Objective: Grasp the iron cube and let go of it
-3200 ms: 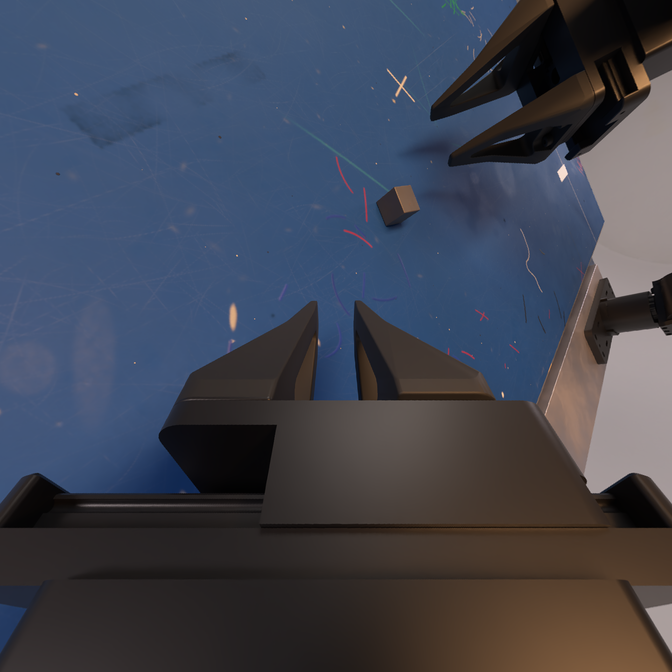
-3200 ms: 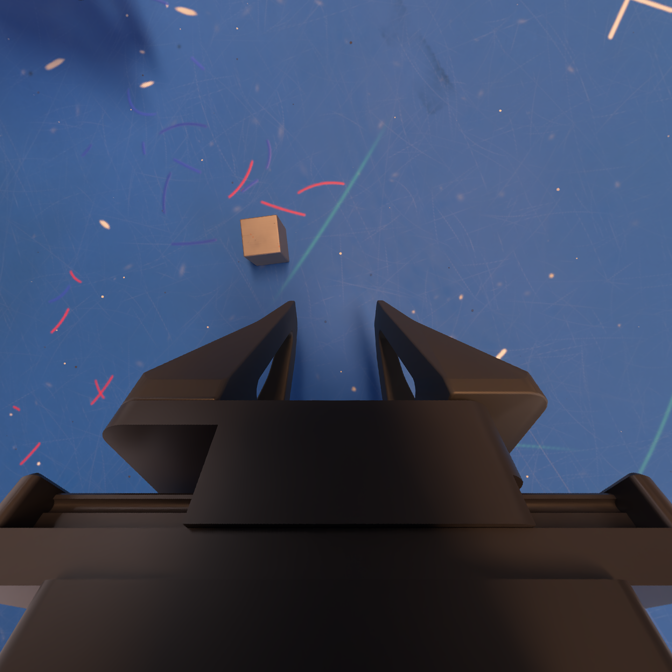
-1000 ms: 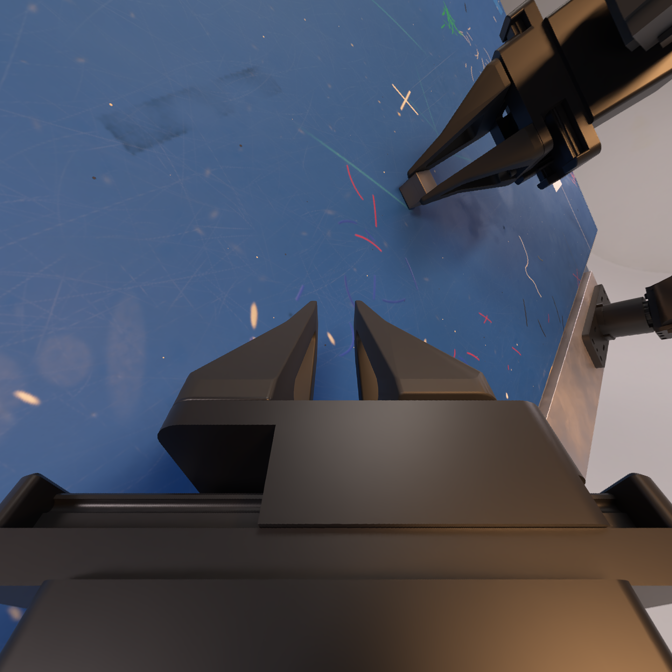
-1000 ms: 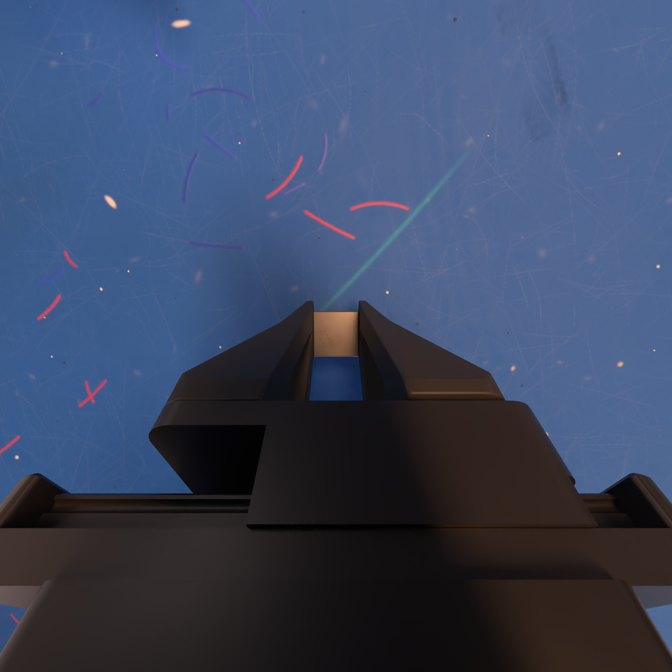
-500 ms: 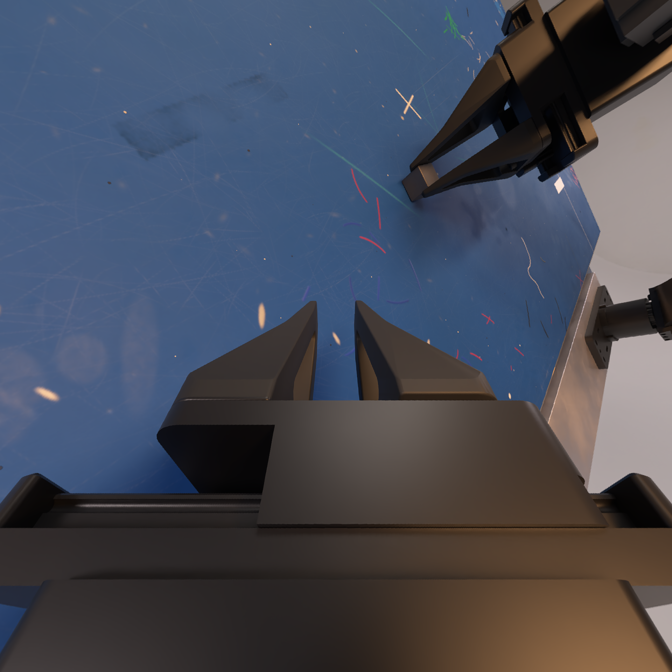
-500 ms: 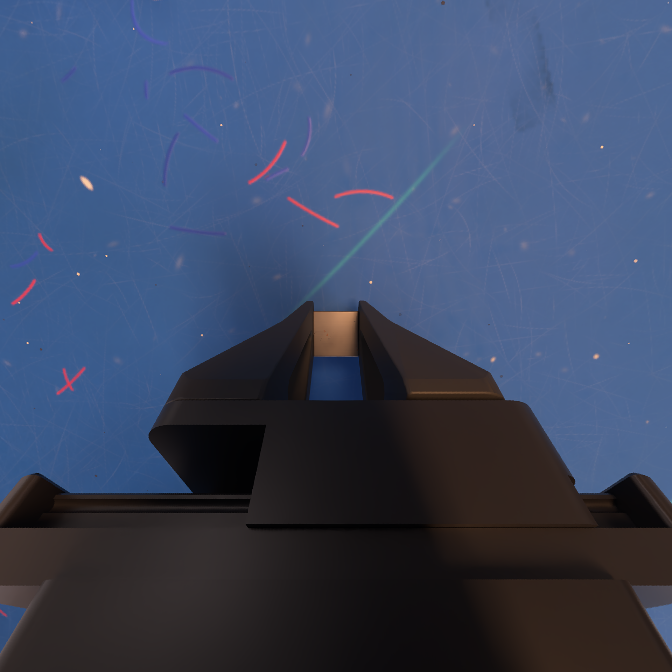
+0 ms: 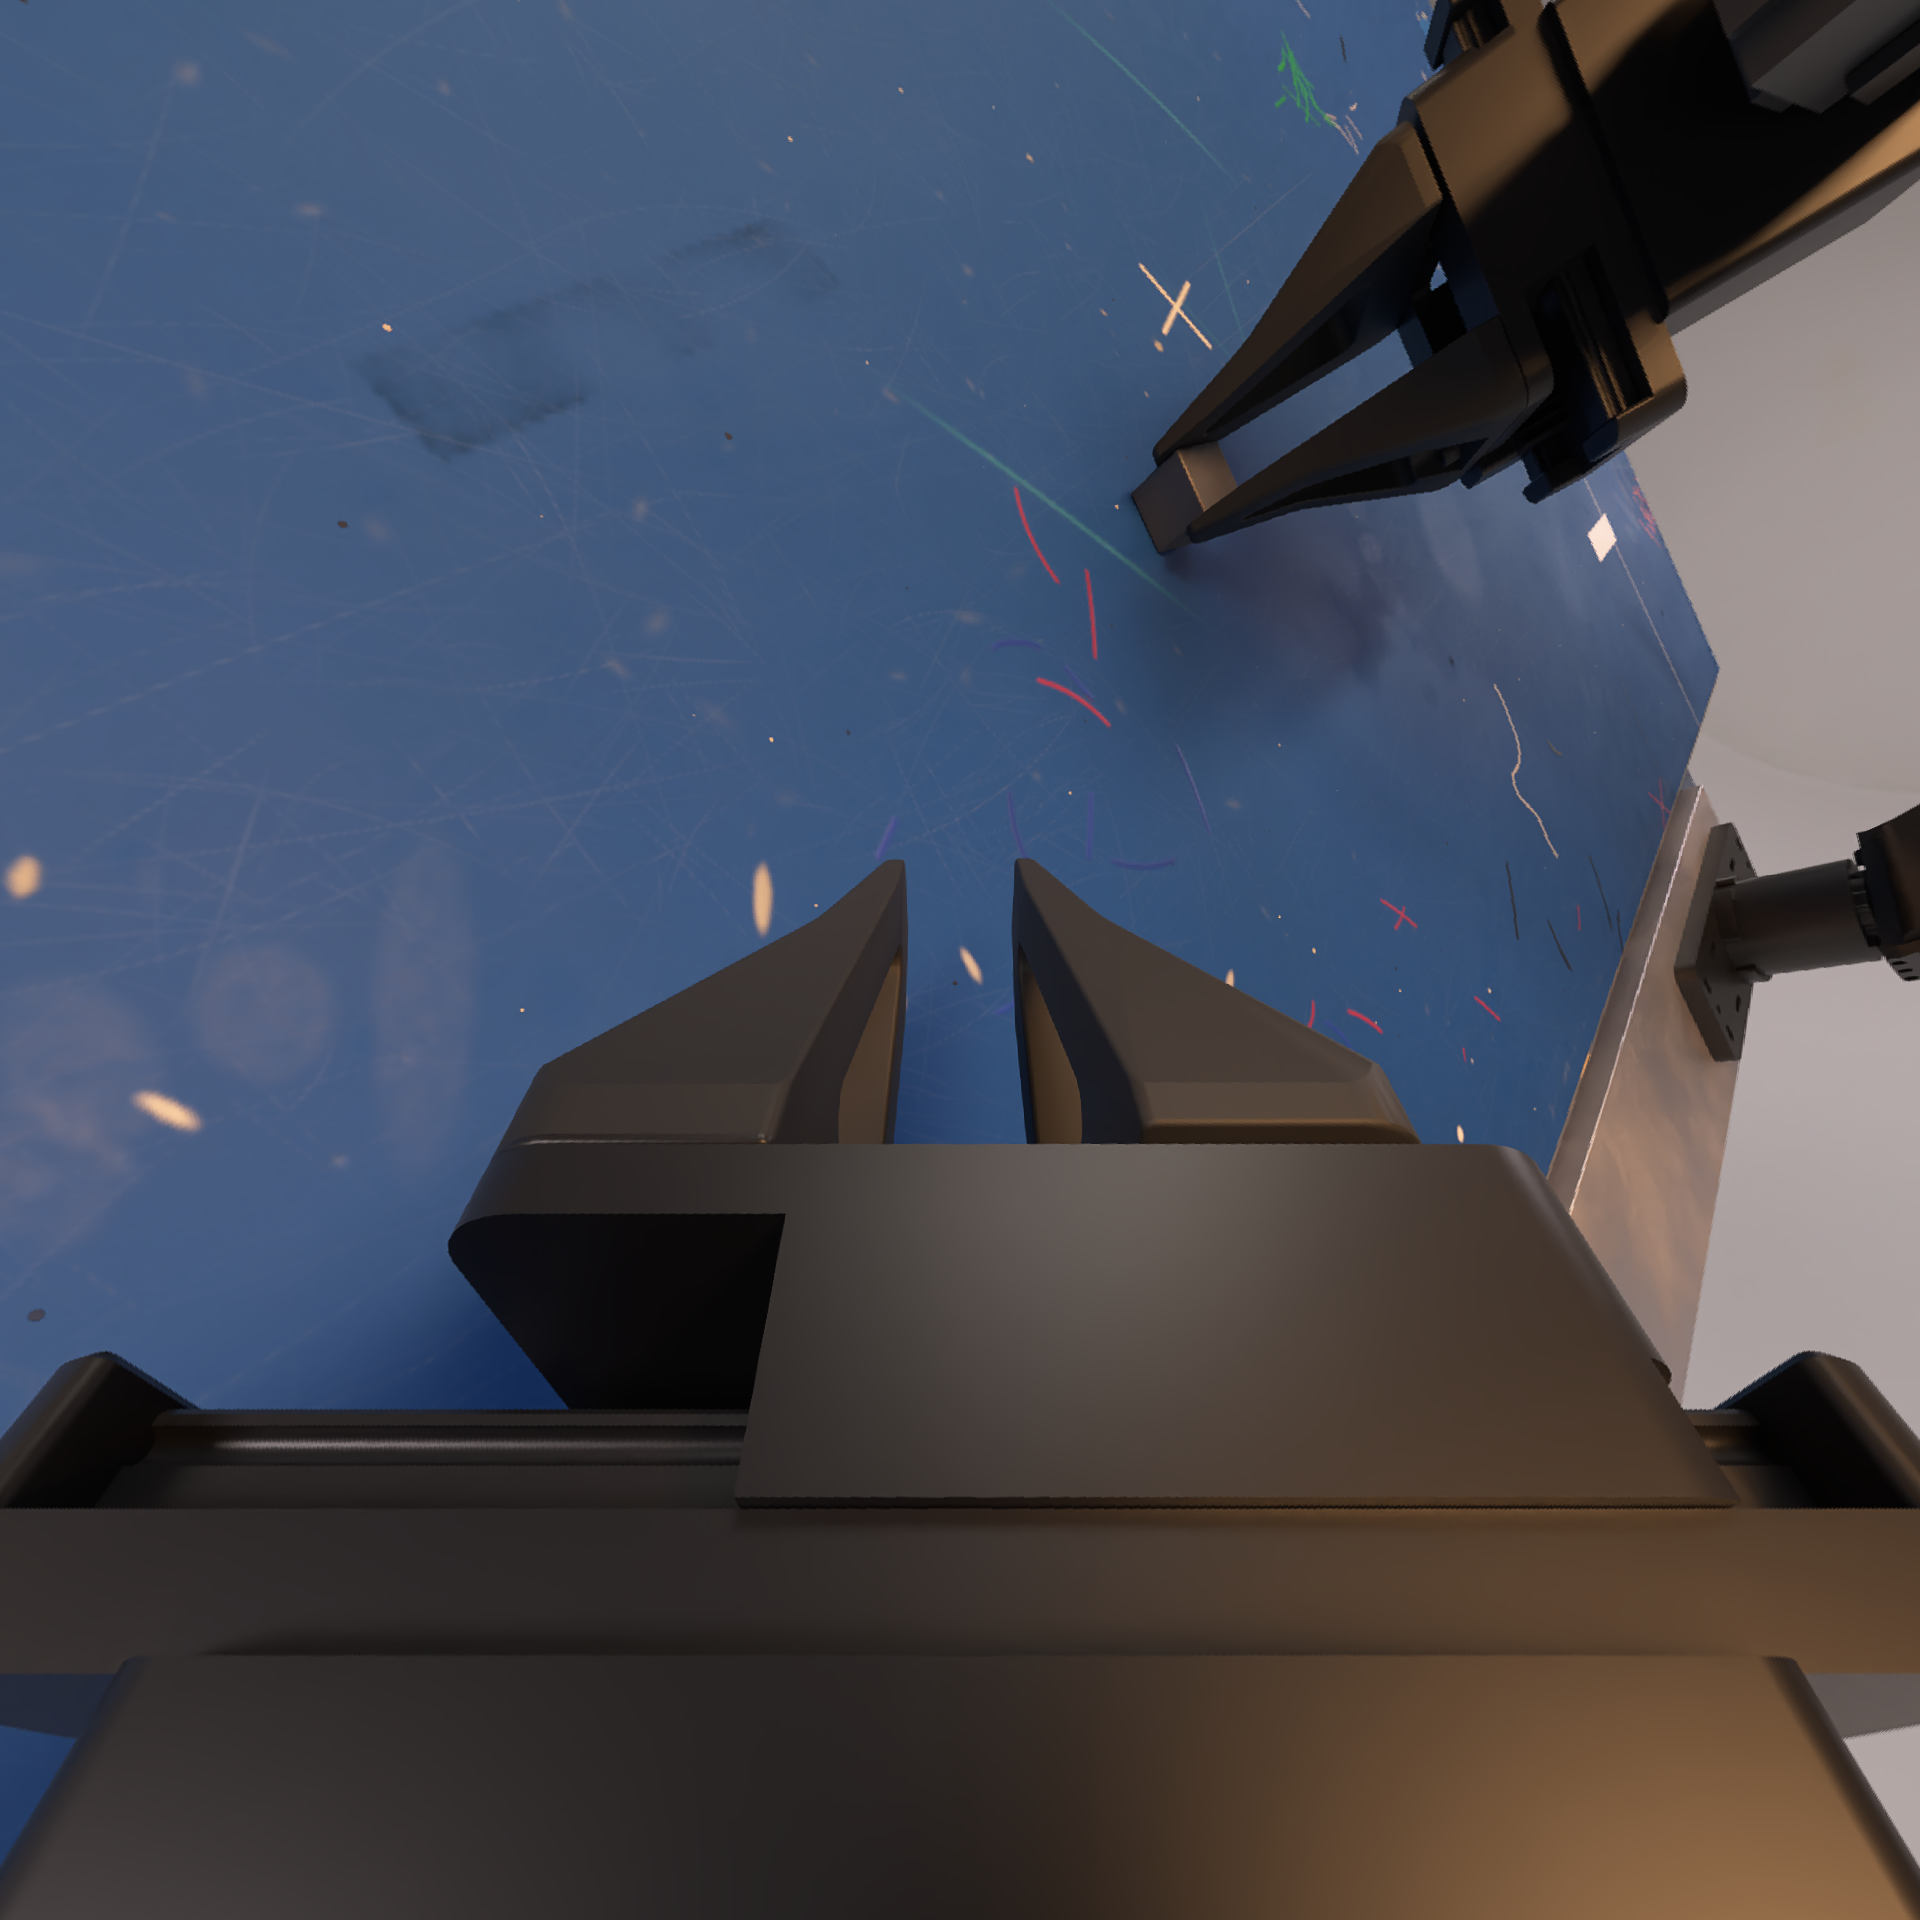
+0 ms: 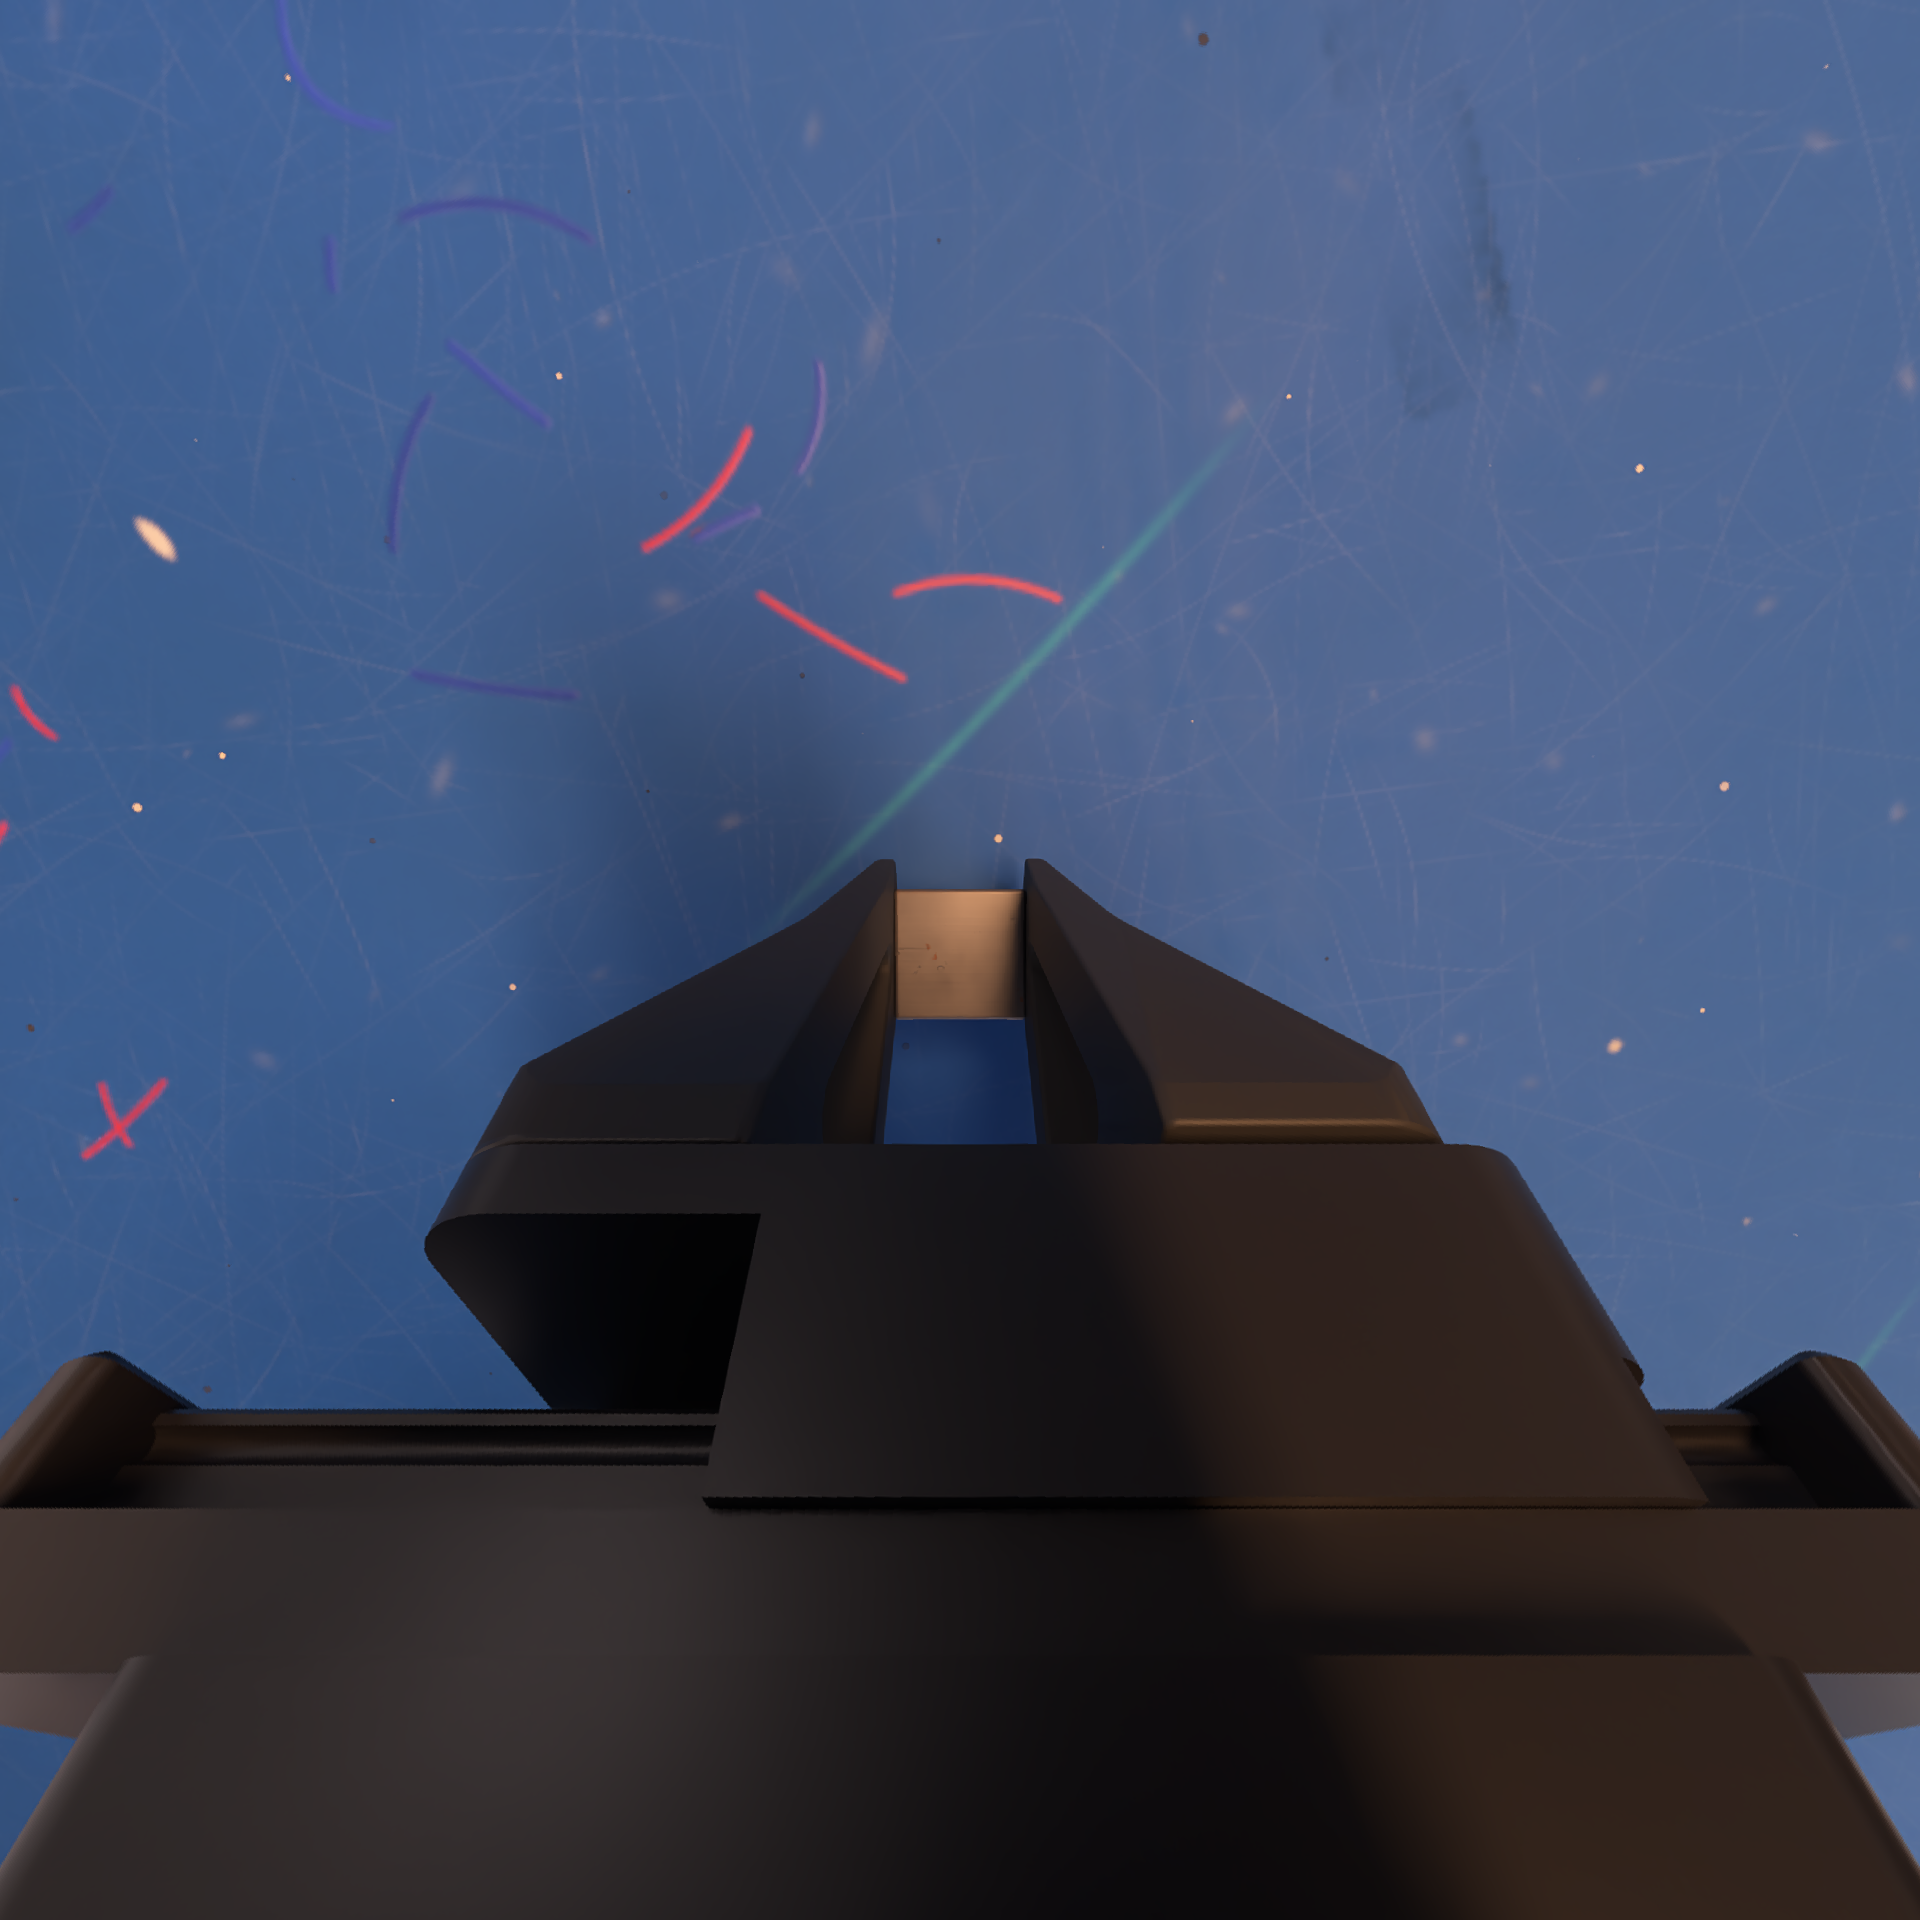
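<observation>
The iron cube [image 8: 958,951] is a small brownish metal block, pinched between the fingertips of my right gripper [image 8: 960,873], which is shut on it. In the left wrist view the right gripper [image 7: 1177,497] comes in from the upper right with the cube [image 7: 1158,509] at its tips, low over the blue table [image 7: 520,623] with a shadow right beneath it. I cannot tell whether the cube touches the table. My left gripper [image 7: 960,873] is shut with a narrow gap between the fingers and is empty, well short of the cube.
The blue table is scratched and marked with red, purple and green strokes. Its right edge shows in the left wrist view, with a metal plate [image 7: 1631,1091] and an arm mount [image 7: 1766,925] beside it.
3.2 s ago the cube lay free on the table with the right gripper open. It has closed on the cube and has drifted slightly over the table in the last second. The left gripper stays shut.
</observation>
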Available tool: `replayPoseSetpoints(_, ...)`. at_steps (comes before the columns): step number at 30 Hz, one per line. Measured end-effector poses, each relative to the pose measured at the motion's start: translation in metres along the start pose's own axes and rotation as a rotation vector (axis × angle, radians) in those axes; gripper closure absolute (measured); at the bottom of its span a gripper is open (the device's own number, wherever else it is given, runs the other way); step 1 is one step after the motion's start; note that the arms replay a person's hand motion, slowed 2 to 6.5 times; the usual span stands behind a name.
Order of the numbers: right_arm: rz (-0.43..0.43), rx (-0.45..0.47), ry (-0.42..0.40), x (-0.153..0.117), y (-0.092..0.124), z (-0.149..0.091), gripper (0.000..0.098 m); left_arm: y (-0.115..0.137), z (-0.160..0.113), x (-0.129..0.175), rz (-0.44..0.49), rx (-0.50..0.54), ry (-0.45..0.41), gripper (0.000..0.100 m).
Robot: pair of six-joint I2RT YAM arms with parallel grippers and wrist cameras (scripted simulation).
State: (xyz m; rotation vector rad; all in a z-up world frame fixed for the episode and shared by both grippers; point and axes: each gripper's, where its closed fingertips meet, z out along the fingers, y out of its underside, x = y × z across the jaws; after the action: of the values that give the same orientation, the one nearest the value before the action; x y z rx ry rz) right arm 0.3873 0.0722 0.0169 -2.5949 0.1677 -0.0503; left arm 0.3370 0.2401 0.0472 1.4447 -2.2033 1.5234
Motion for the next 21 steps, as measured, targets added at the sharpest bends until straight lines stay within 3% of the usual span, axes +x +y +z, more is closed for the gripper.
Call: replayPoseSetpoints(21,0.081,-0.022,0.013,0.0068,-0.0013,0.0006,0.0777,-0.002,-0.0017,-0.0027,0.0,0.011,-0.001,0.083)
